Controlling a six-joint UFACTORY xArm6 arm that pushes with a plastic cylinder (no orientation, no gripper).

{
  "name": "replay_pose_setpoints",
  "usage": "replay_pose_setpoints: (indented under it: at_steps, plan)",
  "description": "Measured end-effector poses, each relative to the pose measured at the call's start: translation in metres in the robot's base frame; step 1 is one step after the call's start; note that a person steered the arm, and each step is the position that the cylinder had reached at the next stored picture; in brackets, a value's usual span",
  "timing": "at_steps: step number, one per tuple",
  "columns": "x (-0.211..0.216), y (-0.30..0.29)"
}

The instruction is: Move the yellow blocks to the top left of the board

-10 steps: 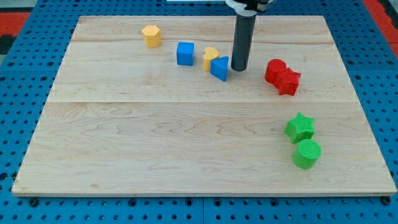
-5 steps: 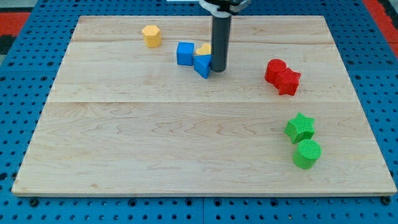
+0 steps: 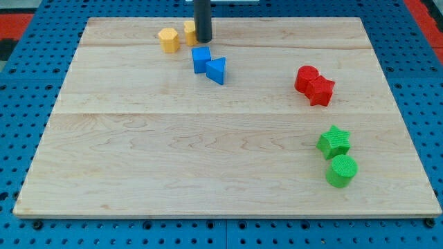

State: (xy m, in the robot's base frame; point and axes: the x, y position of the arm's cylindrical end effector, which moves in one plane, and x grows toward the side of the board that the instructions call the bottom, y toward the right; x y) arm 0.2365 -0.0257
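Observation:
A yellow hexagonal block [image 3: 168,39] sits near the board's top left. A second yellow block [image 3: 190,32], shape unclear, lies just to its right, partly hidden by my rod. My tip [image 3: 203,40] rests against that second yellow block's right side. A blue cube [image 3: 201,59] and a blue triangular block [image 3: 217,70] lie just below the tip, touching each other.
A red cylinder [image 3: 306,78] and a red star-like block [image 3: 321,90] touch at the view's right. A green star [image 3: 334,142] and a green cylinder [image 3: 341,171] sit at the lower right. The wooden board [image 3: 208,159] lies on a blue pegboard.
My tip has moved left and up, pushing the second yellow block up and left next to the hexagonal one. The blue triangular block and blue cube shifted slightly left.

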Motion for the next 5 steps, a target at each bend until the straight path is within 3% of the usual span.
replay_pose_setpoints:
  at_steps: [1,3,4,5]
  plan:
    - [-0.021,-0.001]
    - [0.014,-0.067]
    - [0.034,-0.047]
    - [0.048,-0.095]
